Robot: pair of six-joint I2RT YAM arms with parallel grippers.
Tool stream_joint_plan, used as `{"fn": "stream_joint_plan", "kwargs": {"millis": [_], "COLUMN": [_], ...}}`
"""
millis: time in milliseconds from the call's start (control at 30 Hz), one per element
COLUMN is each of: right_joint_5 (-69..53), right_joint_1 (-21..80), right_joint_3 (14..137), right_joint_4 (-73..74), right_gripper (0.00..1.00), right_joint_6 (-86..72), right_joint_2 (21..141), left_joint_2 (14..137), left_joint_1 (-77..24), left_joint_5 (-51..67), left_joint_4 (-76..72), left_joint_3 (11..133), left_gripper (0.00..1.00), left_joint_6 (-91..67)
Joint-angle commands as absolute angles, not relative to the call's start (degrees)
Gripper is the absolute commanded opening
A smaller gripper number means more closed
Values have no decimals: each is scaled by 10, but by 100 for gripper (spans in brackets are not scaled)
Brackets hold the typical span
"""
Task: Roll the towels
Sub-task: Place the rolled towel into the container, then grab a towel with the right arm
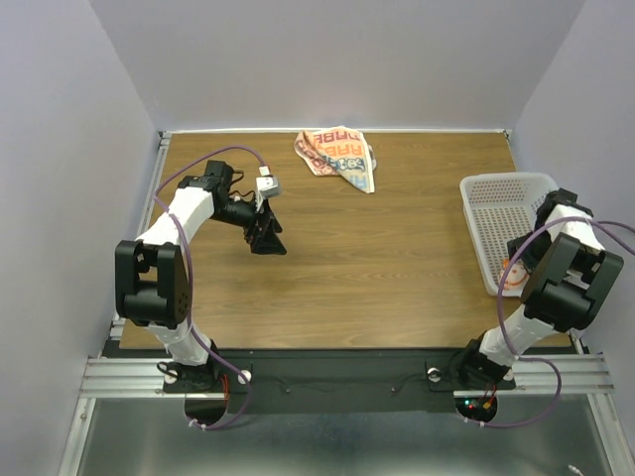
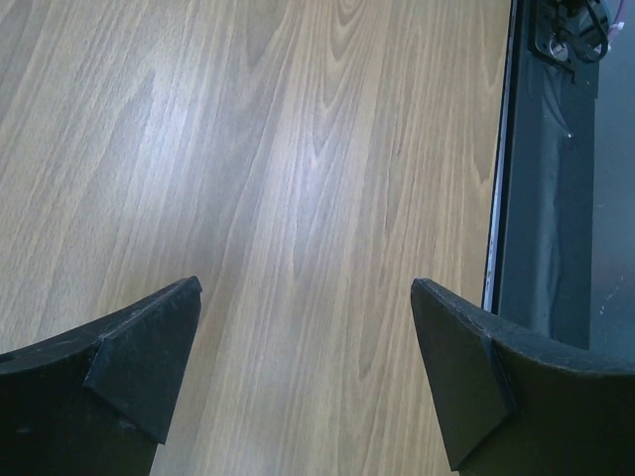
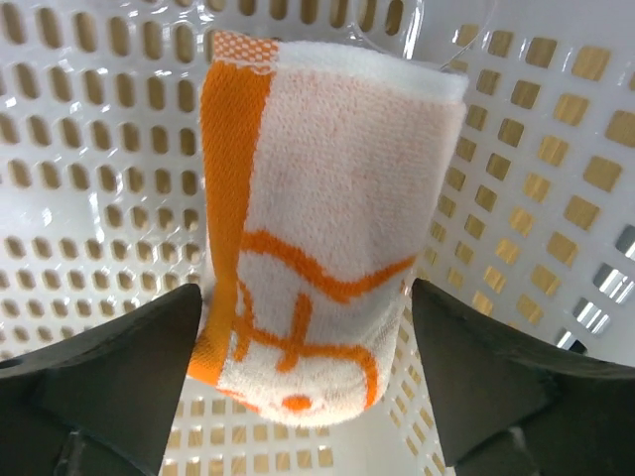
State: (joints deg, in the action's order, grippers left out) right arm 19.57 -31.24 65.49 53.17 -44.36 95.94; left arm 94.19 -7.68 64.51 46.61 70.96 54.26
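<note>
One towel [image 1: 337,154], white with an orange border and blue and orange print, lies crumpled at the far middle of the wooden table. A second towel [image 3: 327,228], white with orange lines, is rolled up and lies inside the white basket [image 3: 89,149]. My right gripper [image 3: 306,297] is down in the basket with its jaws wide open on either side of the roll. My left gripper [image 1: 268,241] is open and empty, raised over bare wood to the left of centre, well short of the crumpled towel. That towel does not show in the left wrist view [image 2: 306,288].
The white perforated basket [image 1: 491,203] stands at the right edge of the table, and my right arm [image 1: 561,268] covers its near end. White walls close in the table on three sides. The table's dark near edge [image 2: 541,228] shows in the left wrist view.
</note>
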Motion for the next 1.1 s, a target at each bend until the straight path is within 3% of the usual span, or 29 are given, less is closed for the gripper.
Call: {"fn": "stream_joint_plan", "kwargs": {"millis": [0, 133, 700, 800, 1067], "right_joint_5": [188, 184, 107, 85, 115], "right_joint_1": [-318, -318, -309, -273, -56], "right_joint_3": [667, 672, 698, 705, 741], "right_joint_4": [540, 550, 554, 529, 369], "right_gripper": [94, 99, 100, 100, 100], "right_joint_6": [-422, -408, -382, -359, -244], "right_joint_2": [925, 904, 769, 752, 727], "left_joint_2": [948, 954, 962, 954, 869], "left_joint_1": [-78, -78, -77, -77, -75], "left_joint_5": [669, 671, 682, 688, 649], "left_joint_4": [491, 503, 514, 504, 365], "left_joint_3": [713, 711, 714, 711, 705], "left_gripper": [99, 99, 99, 99, 99], "left_joint_6": [569, 584, 605, 585, 417]}}
